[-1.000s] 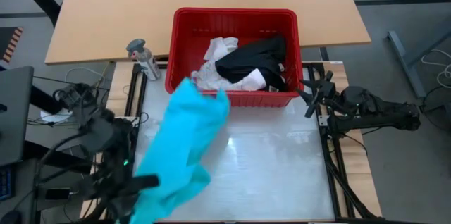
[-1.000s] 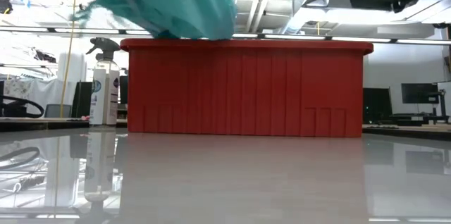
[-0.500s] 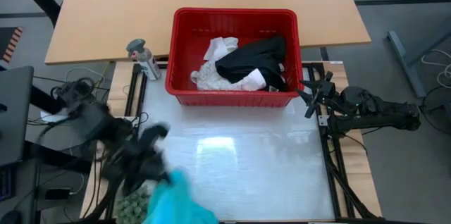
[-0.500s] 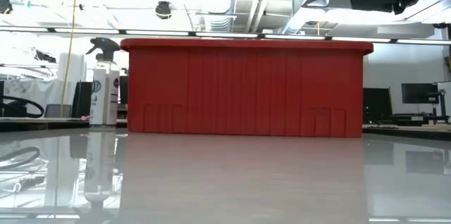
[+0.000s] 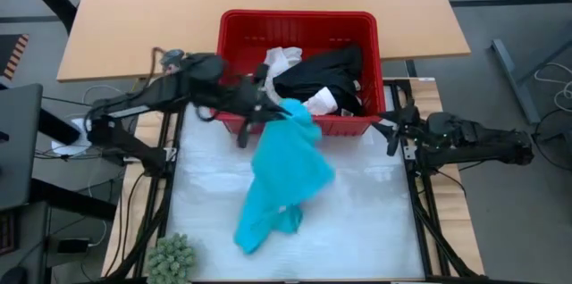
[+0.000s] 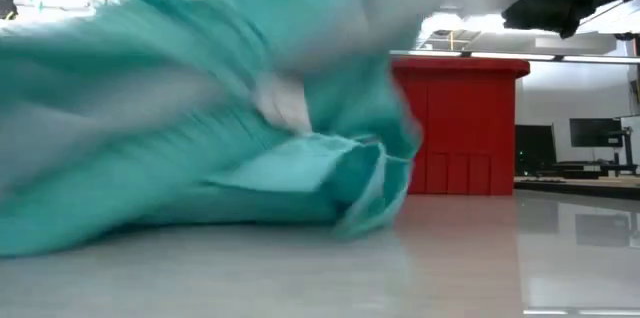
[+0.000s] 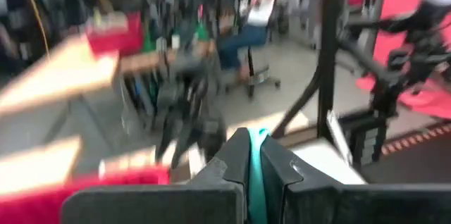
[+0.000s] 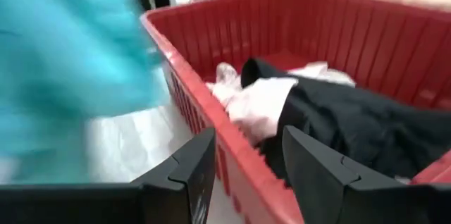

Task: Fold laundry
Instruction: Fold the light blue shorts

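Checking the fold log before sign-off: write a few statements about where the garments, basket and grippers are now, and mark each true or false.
1. The left gripper is shut on the teal garment. True.
2. The teal garment lies wholly inside the red basket. False: it hangs from the gripper at the basket's front wall and trails onto the table.
3. The black garment is in the basket. True.
4. The right gripper holds a white garment. False: it is open and empty beside the basket.
5. The green plant sits in the basket. False: it is at the table's corner.

Red basket [image 8: 394, 41] — black garment [image 8: 352, 129], white cloth [image 8: 261, 104] inside — teal garment [image 8: 70, 62] beside.
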